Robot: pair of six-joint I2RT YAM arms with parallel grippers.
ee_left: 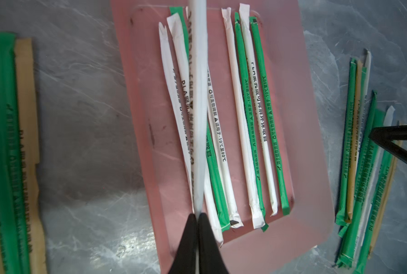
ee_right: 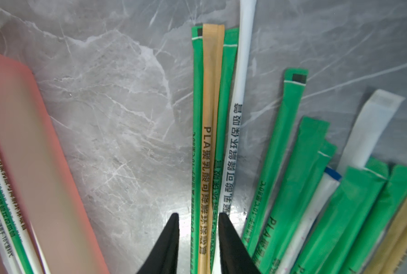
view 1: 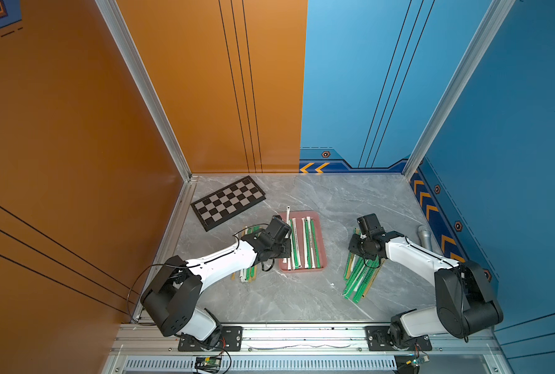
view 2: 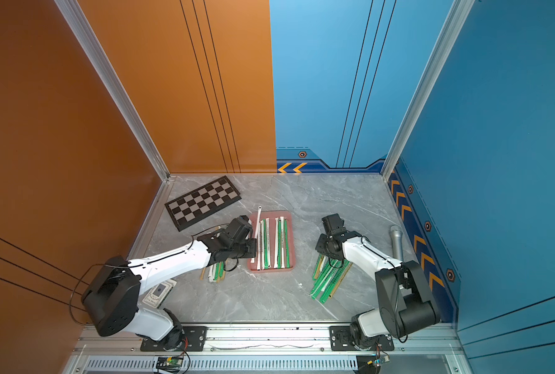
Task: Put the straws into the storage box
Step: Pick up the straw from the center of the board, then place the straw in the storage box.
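Observation:
The pink storage box [view 1: 302, 269] [view 2: 269, 269] [ee_left: 245, 237] lies mid-table with several green and white straws [view 1: 308, 243] [view 2: 279, 243] [ee_left: 245, 106] lengthwise in it. My left gripper [view 1: 287, 247] [ee_left: 197, 214] is shut on a white straw [view 1: 288, 215] [view 2: 258, 217] [ee_left: 198, 95], held over the box's left side. Loose straws lie in a left pile [view 1: 248, 275] [ee_left: 5, 142] and a right pile [view 1: 360, 278] [view 2: 328, 278]. My right gripper [view 1: 355, 252] [ee_right: 198, 214] is open, low over the right pile. Its jaws straddle a tan straw [ee_right: 209, 118] and the green ones beside it.
A black-and-grey chequered board [view 1: 227, 202] [view 2: 203, 202] lies at the back left. A grey metal cylinder [view 1: 425, 238] [view 2: 396, 241] rests by the right wall. A small card [view 2: 158, 293] lies under my left arm. Walls close three sides.

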